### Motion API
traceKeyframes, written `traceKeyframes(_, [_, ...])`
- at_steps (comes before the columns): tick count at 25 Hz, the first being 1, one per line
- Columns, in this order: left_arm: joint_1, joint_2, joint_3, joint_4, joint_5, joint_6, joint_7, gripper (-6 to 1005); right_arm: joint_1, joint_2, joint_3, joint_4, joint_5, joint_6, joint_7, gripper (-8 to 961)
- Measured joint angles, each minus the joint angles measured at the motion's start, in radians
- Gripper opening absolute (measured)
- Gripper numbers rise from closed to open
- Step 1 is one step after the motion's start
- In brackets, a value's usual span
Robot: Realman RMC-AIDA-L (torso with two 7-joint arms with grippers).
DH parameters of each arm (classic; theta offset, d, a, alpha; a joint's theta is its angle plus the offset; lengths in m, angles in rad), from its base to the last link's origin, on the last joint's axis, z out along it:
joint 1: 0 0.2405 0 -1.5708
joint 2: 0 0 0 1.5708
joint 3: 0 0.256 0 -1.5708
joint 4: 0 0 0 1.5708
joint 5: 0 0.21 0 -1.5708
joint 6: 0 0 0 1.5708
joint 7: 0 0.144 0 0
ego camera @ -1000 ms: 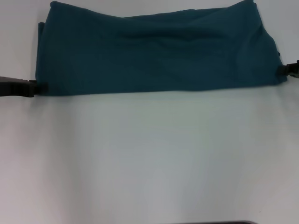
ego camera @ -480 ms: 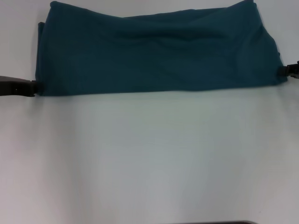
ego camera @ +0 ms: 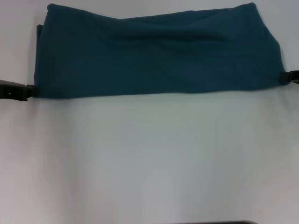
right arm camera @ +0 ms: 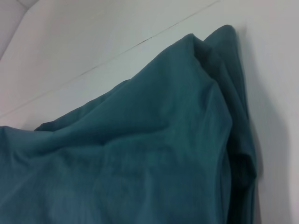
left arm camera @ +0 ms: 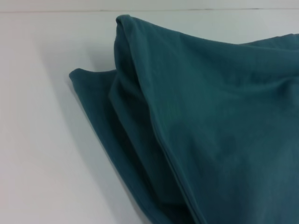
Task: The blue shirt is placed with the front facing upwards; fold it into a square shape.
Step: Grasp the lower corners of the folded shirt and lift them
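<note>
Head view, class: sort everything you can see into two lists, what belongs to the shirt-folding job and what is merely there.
Belongs to the job:
- blue shirt, folded into a wide band
- left gripper, at the shirt's near left corner
- right gripper, at its near right corner

Merely there:
- white table
- dark edge at the picture's bottom, unidentifiable

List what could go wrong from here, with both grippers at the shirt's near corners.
1. The shirt is in loose, uneven layers at its ends, so a gripper may catch only some of them and the fold could come apart.
2. The left gripper and right gripper could pull unevenly and skew the near edge.
3. A sagging crease across the middle may get folded in.
</note>
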Motion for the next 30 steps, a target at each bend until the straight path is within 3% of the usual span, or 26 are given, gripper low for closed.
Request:
traceKeyframes(7, [0.017,0.009,-0.002,-0.028,0.0,0.06,0.002,2,-0.033,-0.009,0.014,-0.026,0.0,-0.056,-0.001,105])
traceKeyframes(12, [0.04,0.017,-0.02,-0.079,0.0,0.177,0.018,2,-0.083,-0.016,0.023,-0.076,-0.006,-0.137,-0.005,111])
traceKeyframes(19, [0.062,0.023,-0.156,-0.101,0.0,0.359,0.101,1,-0.158,-0.039,0.038,-0.086,-0.006,-0.261,-0.047,120])
traceKeyframes(30, [0.082,0.027,-0.186,-0.066,0.0,0.359,0.137,24,-0.196,-0.029,0.061,-0.077,-0.01,-0.296,-0.077,134])
